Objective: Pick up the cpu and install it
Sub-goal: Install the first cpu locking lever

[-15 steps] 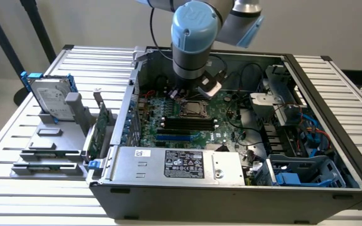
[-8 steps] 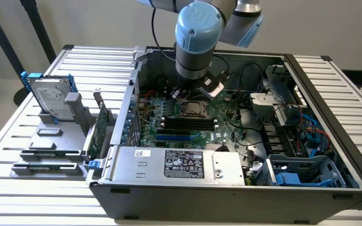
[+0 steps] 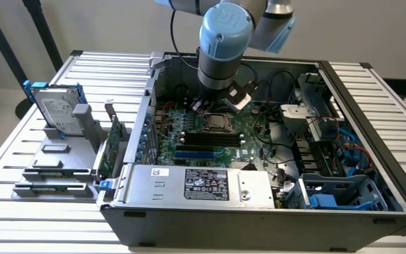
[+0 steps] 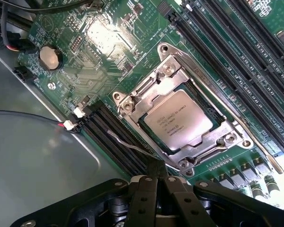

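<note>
The cpu (image 4: pixel 178 118), a small square chip with a pale silver top, lies flat inside the metal-framed socket (image 4: pixel 132 101) on the green motherboard. My gripper (image 4: pixel 156 171) hangs just off one corner of the socket with its dark fingers pressed together and nothing between them. A thin wire lever (image 4: pixel 128 143) runs along the socket's side toward the fingertips. In the exterior view the arm reaches down into the open computer case, and the gripper (image 3: pixel 209 105) sits right above the socket (image 3: pixel 221 123).
Black memory slots (image 4: pixel 236 52) run beside the socket. A coin battery (image 4: pixel 50 56) sits further off. The case walls (image 3: pixel 344 84), cables and a power supply (image 3: pixel 203 185) ring the board. A silver hard drive (image 3: pixel 55 108) with blue rails stands outside on the exterior view's left.
</note>
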Controlling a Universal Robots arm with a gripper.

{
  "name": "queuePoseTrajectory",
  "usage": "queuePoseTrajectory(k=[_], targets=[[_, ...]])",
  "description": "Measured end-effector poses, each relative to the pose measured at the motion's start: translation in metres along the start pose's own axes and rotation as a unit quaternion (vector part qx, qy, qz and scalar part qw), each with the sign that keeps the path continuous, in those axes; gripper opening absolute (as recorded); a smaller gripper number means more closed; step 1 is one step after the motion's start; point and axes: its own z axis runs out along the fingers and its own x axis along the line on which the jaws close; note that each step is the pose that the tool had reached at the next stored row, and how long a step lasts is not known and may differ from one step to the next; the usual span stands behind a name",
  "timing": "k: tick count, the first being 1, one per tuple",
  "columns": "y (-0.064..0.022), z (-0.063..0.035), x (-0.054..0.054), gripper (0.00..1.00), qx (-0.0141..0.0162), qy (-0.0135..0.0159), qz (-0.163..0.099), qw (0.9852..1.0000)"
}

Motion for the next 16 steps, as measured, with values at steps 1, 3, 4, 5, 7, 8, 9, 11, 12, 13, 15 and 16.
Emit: queuePoseTrajectory(k=[1,3,4,5,7,8,9,11,12,13,15,16], targets=[[0.0003,0.0001,0.0004,0.11,0.0004,-0.0004,0.0,1.0],[0.0009,0.0004,0.0015,0.11,0.001,-0.001,0.001,1.0],[0.0012,0.0005,0.0021,0.11,0.0012,-0.0012,0.001,1.0],[0.0016,0.0008,0.0027,0.11,0.0013,-0.0012,0.001,1.0],[0.0024,0.0012,0.0037,0.11,0.0015,-0.0014,0.001,1.0],[0.0028,0.0013,0.0041,0.11,0.0015,-0.0015,0.001,1.0],[0.0032,0.0014,0.0046,0.11,0.0016,-0.0017,0.001,1.0],[0.004,0.0018,0.0053,0.11,0.0017,-0.002,0.001,1.0],[0.0044,0.0019,0.0057,0.11,0.0016,-0.0023,0.001,1.0],[0.0047,0.0021,0.006,0.11,0.0015,-0.0027,0.001,1.0],[0.0051,0.0024,0.0066,0.11,0.0015,-0.0031,0.002,1.0],[0.0049,0.0026,0.0068,0.11,0.0016,-0.0034,0.002,1.0]])
